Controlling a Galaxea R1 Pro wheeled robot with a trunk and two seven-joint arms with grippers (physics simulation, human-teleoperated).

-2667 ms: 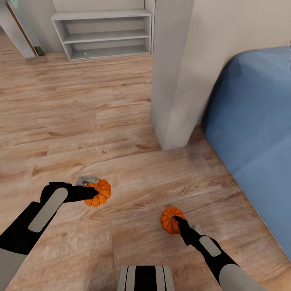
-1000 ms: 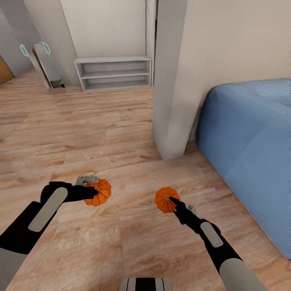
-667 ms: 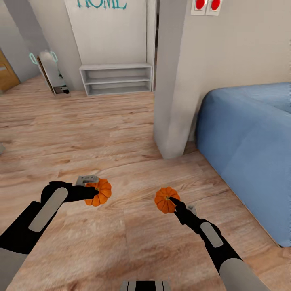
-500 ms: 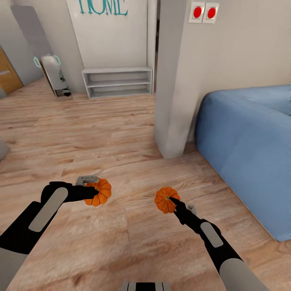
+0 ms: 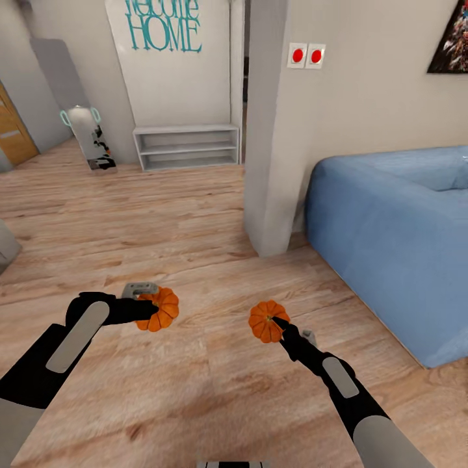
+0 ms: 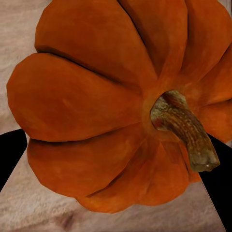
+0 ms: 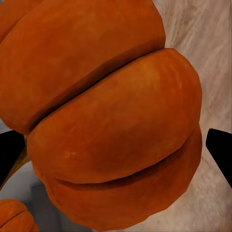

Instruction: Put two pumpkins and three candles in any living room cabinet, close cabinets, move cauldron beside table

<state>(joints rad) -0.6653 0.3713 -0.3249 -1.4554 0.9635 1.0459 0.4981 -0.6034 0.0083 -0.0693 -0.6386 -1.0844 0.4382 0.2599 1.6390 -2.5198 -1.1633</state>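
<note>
Two pumpkins were clamped, one (image 5: 160, 309) in the left hand (image 5: 151, 310), one (image 5: 265, 321) in the right hand (image 5: 278, 326), above the floor (image 5: 195, 214). View had tilted up; sofa (image 5: 390, 221) ahead, cabinet still to find.

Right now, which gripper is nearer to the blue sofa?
Right. The right gripper, shut on a pumpkin, is just off the blue sofa. The left gripper, holding the other pumpkin, is farther across the floor.
</note>
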